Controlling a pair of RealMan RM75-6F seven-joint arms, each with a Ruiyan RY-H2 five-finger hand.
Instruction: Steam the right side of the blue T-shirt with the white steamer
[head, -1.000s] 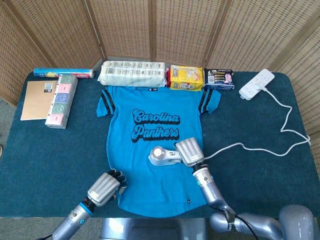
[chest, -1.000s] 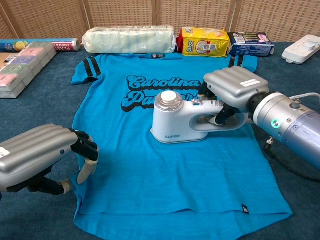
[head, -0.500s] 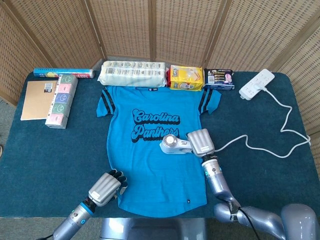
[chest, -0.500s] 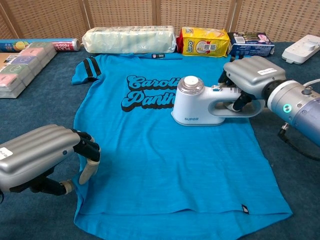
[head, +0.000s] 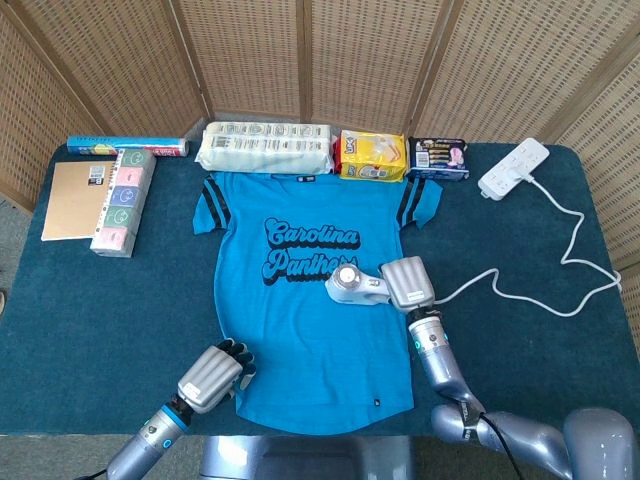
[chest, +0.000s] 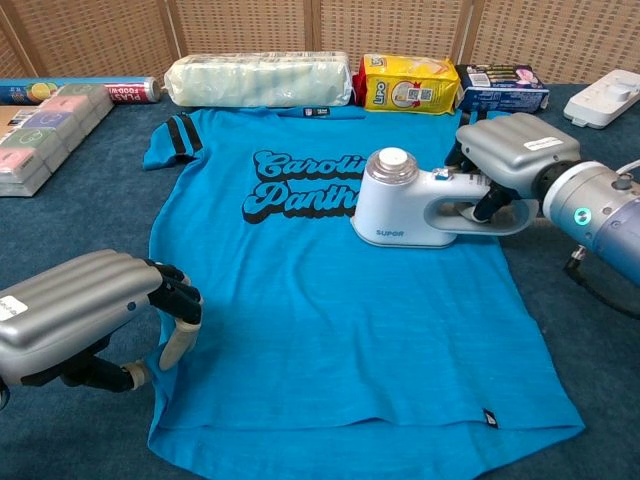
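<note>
1. Gripping the steamer (chest: 425, 205) by its handle, the right hand (chest: 510, 160) rests it on the T-shirt's (chest: 330, 330) right side.
2. Soft fabric probably bunches; left hand (chest: 90, 315) pins the hem.

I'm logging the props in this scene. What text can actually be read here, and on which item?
"Carolina Panthers", partly hidden by the steamer: blue T-shirt.
"SUPOR": white steamer, held by the right hand.
"Lipo": yellow packet.
Dark blue box, long box, pastel pack: print too small to read.
</note>
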